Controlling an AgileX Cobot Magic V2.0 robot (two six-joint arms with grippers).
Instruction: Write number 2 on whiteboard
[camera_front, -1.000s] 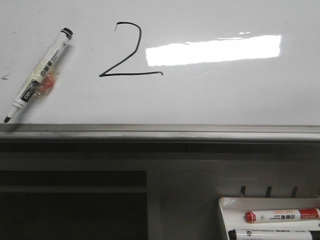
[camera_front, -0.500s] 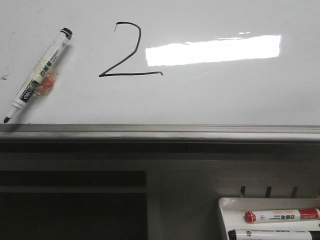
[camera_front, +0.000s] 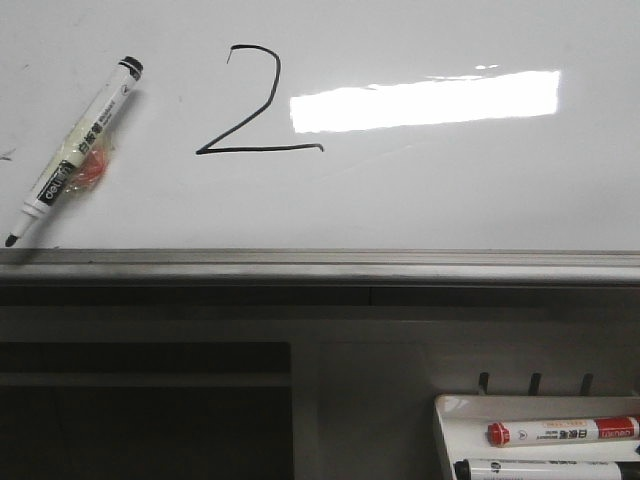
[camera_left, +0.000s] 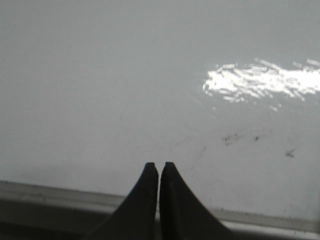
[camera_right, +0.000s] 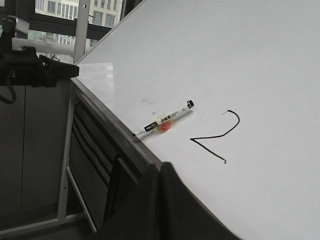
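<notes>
We see the 2 drawn on the whiteboard, left of the light glare, a marker lying apart to its left, while our left claw and right claw are both clenched, grasping nothing

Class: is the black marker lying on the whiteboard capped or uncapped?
Uncapped. The black marker shows its bare dark tip pointing at the whiteboard's grey edge rail; no cap appears nearby.
</notes>
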